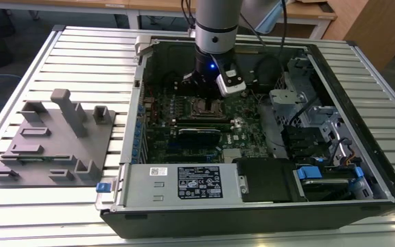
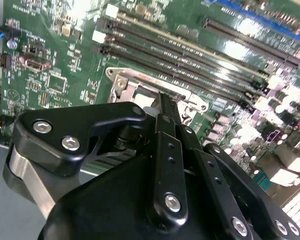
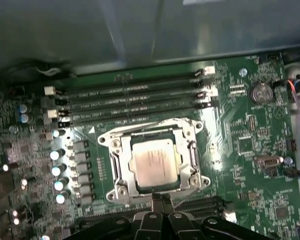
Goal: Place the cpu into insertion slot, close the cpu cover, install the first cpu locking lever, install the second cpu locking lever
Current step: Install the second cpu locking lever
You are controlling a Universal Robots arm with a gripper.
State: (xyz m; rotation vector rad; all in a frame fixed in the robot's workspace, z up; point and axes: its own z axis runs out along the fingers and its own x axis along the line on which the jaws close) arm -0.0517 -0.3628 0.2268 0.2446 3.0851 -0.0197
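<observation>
**A:** ok so where's the cpu point(image 3: 155, 161) sitting right now?

**B:** In the first wrist view it's lying flat in the insertion slot point(image 3: 106, 141), dull silver top facing up. The cpu cover point(image 3: 121, 165) looks folded down around it: a shiny frame with the chip showing through the window. How the locking levers stand, I honestly can't tell.

**A:** and the gripper point(image 3: 161, 199)?

**B:** Right at the socket's edge, on a side next to memory slots point(image 3: 135, 102). Both black fingers are pressed together with no gap I can see and nothing visible between them, tip pointing at the rim. In the second wrist view the tip sits just over the metal frame. Whether it actually touches, can't say.

**A:** what's around it?

**B:** Long black memory slots run on both sides of the socket, all on the green board point(image 3: 250, 165). There's a row of little silver-topped capacitors point(image 3: 57, 170) on one flank and a coin battery point(image 3: 262, 92) further off, past the slots' ends. In the exterior view the arm point(image 1: 215, 31) comes straight down into the open computer case point(image 1: 252, 221), which lies on a slatted metal table point(image 1: 81, 56). A grey fixture block point(image 1: 53, 144) sits on the table at the exterior view's left, just beside the case.
</observation>
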